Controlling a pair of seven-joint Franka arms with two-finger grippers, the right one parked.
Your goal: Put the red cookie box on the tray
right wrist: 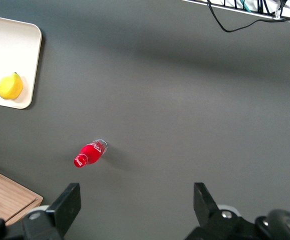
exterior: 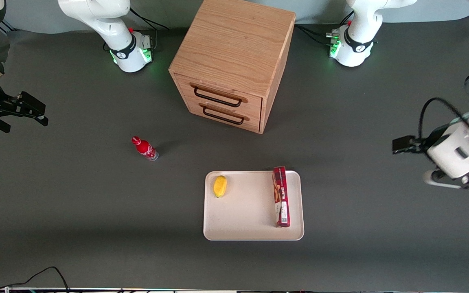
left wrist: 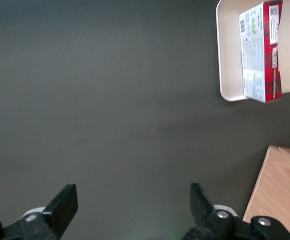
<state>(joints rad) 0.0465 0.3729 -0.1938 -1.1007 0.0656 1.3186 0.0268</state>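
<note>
The red cookie box (exterior: 281, 196) lies on the cream-white tray (exterior: 246, 221), along the tray's edge toward the working arm. In the left wrist view the box (left wrist: 260, 50) shows its white label side on the tray (left wrist: 227, 60). My left gripper (exterior: 402, 145) hangs over bare table toward the working arm's end, well apart from the tray. In the left wrist view the gripper (left wrist: 131, 200) is open and empty, with only dark mat between its fingers.
A yellow lemon (exterior: 220, 186) lies on the tray. A small red bottle (exterior: 145, 148) lies on the mat toward the parked arm's end. A wooden two-drawer cabinet (exterior: 234, 61) stands farther from the front camera than the tray; its corner shows in the left wrist view (left wrist: 282, 195).
</note>
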